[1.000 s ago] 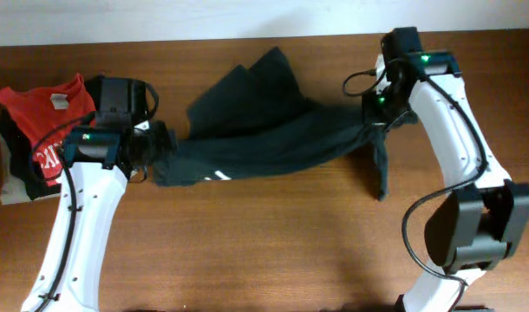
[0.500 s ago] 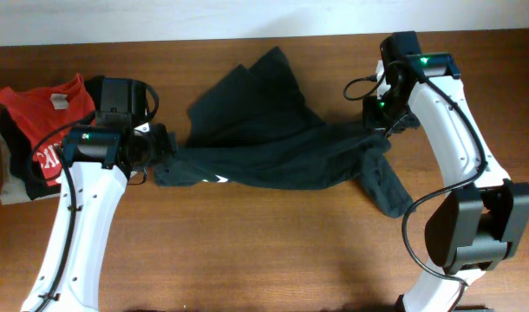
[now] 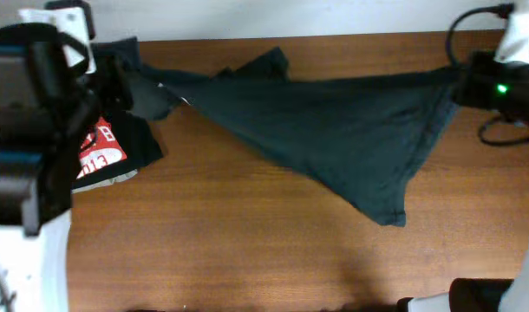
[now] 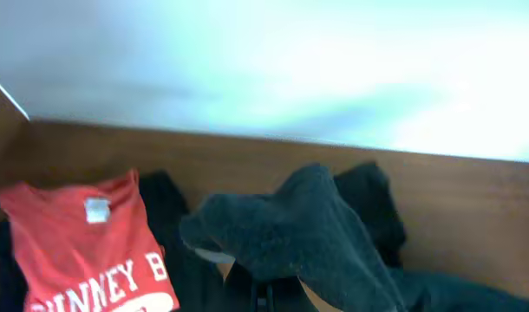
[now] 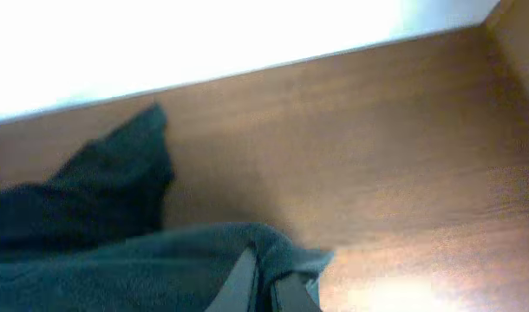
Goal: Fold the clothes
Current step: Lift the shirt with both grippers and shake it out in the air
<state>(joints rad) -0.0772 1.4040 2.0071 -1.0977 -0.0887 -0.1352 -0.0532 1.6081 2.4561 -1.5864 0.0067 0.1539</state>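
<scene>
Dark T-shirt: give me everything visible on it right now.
The dark T-shirt is very dark teal-black, soft and creased, with slivers of white print showing near the left gripper. It is spread wide between both arms: the left gripper clamps a bunched end at back left, and the right gripper clamps the opposite end at back right. Between them it forms a triangle, its point toward the front of the table. A loose flap shows near the back edge. Contact with the wood cannot be judged.

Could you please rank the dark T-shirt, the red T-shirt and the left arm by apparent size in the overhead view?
Dark T-shirt and left arm: similar, the arm inflated by nearness to the camera, so unranked.
Smallest: red T-shirt, mostly hidden.
</scene>
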